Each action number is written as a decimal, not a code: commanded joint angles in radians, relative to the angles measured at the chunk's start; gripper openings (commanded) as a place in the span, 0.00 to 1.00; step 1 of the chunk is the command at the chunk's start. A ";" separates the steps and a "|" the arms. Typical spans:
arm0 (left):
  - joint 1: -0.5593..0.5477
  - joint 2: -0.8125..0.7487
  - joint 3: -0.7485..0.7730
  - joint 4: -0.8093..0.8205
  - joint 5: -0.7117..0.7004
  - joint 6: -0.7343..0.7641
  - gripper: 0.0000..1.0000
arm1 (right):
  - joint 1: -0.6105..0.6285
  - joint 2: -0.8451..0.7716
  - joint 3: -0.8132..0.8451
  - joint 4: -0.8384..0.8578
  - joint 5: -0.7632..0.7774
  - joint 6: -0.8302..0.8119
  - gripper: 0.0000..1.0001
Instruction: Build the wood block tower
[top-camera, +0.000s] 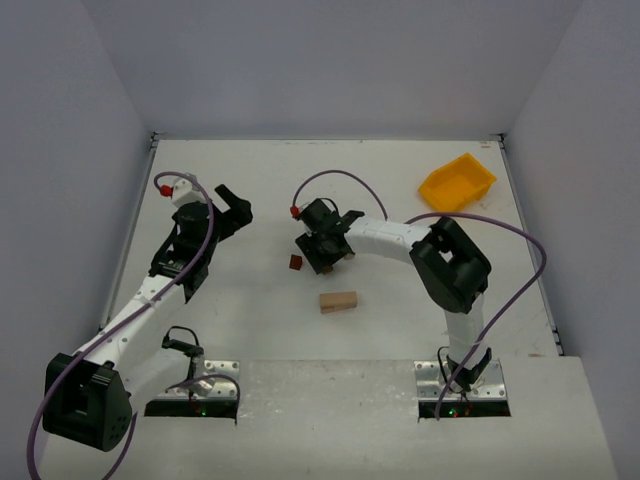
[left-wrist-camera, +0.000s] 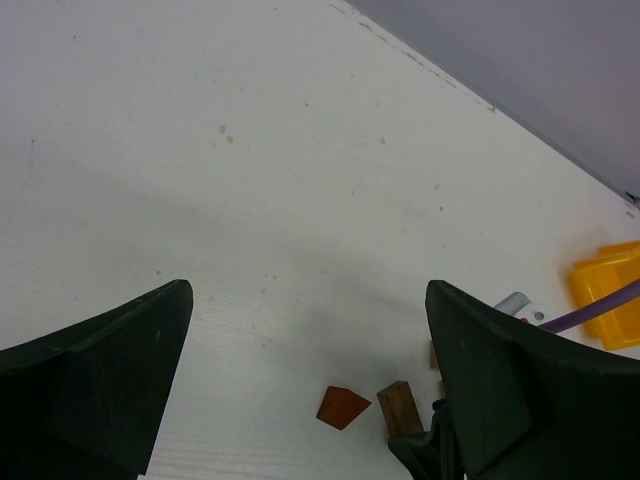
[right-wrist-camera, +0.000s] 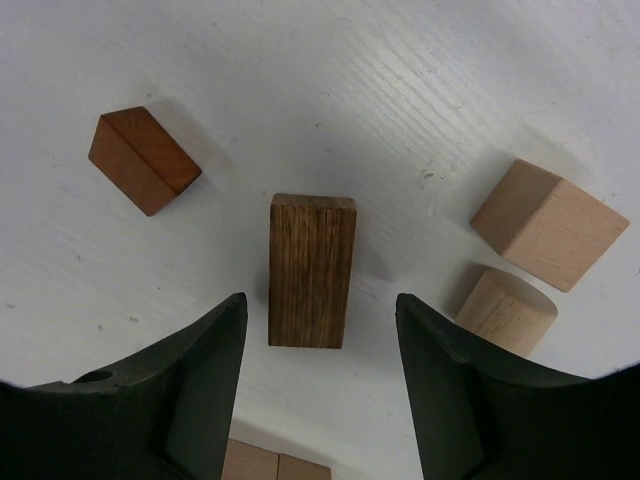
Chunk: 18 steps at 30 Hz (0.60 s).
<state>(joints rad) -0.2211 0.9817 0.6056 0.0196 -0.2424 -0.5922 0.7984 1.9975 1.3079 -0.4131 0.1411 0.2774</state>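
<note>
Judging by how the pieces lie, the tower is not yet begun: no block rests on another in any view, so all the stacking is left to do. At the left of the top view the left fingers (left-wrist-camera: 100, 390) hang spread wide and empty over bare counter (left-wrist-camera: 250, 150), well apart from the blocks. Near the centre the right fingers (right-wrist-camera: 190, 400) are parted too, gripping nothing. They stand either side of the dark brown block (right-wrist-camera: 311, 270) without touching it.

Counting across the right wrist view, one reddish-brown block (right-wrist-camera: 143, 160) lies in the upper left. The one dark brown block is in the middle, seemingly on end. At the right are one pale rounded block (right-wrist-camera: 505, 312) and one pale cube (right-wrist-camera: 548, 223), just beside each other. A pale piece (right-wrist-camera: 262, 466) peeks in at the bottom edge, too cut off to tell whether it is one block or two. The top view shows one pale oblong (top-camera: 338, 301) lying alone below the cluster, and I cannot tell whether it is that same piece. That makes five blocks for certain, perhaps more. One yellow bin (top-camera: 457, 182) sits in the upper right, well apart.
</note>
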 joint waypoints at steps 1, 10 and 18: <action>0.008 0.003 -0.001 0.054 0.008 -0.003 1.00 | -0.008 0.018 0.040 0.049 -0.035 0.026 0.60; 0.008 0.012 0.000 0.059 0.012 -0.003 1.00 | -0.008 0.057 0.068 0.064 0.027 0.015 0.46; 0.008 0.019 -0.001 0.063 0.025 -0.002 1.00 | -0.006 0.024 0.112 0.076 0.006 -0.079 0.25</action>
<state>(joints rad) -0.2211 0.9957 0.6056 0.0265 -0.2360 -0.5922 0.7895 2.0491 1.3427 -0.3739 0.1503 0.2715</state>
